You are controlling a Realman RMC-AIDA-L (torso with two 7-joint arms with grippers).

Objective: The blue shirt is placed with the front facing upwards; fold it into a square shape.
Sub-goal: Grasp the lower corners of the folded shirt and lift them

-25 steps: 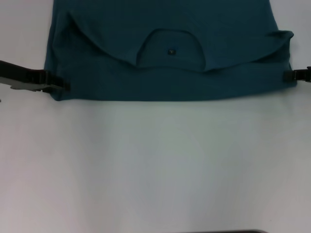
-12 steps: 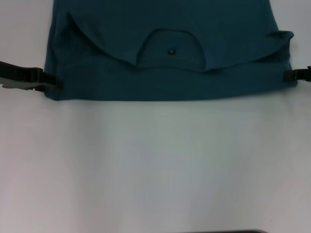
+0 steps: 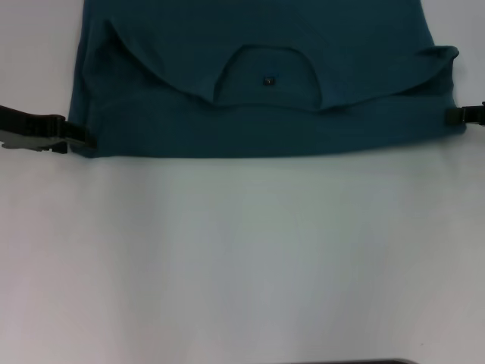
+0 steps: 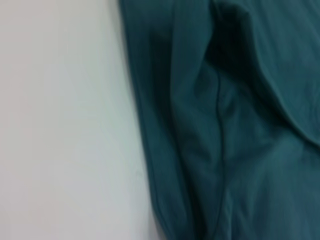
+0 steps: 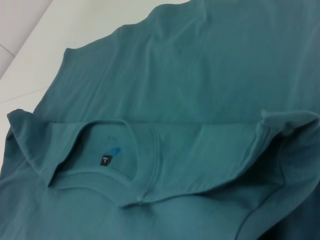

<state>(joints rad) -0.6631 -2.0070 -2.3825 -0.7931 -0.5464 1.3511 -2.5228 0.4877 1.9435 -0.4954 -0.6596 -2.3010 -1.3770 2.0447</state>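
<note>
Head view, nearest first: bare white desk [image 3: 242, 258], then the blue shirt [image 3: 258, 114] along its far side, collar [image 3: 265, 76] turned toward the robot and folded over the body, long axis running away. The left gripper [image 3: 72, 136] has slid outward from the fabric's near left corner over the last second, but is still at that corner. The right gripper [image 3: 457, 115] sits at the right edge. Whether either gripper's fingers are open, I cannot tell.
</note>
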